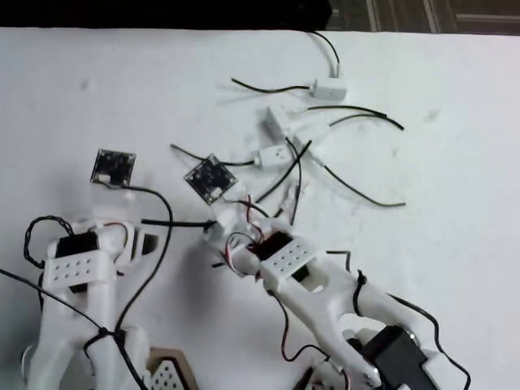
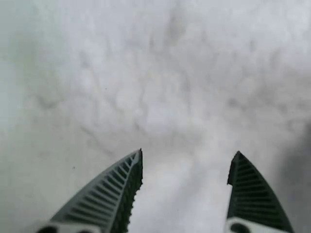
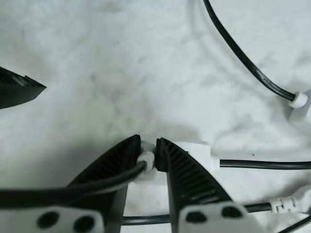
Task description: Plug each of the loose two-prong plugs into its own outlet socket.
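Right gripper (image 3: 148, 148) clenched on a plug (image 3: 199, 146) at its cord end, above the table (image 3: 97, 48) near a black board (image 1: 210, 179). Left gripper (image 2: 187, 167) released, jaws apart over bare table.

The left arm (image 1: 77, 272) and right arm (image 1: 296, 264) are white shells with hole grids, black motors, black and red wires, and dark ribbed jaws.
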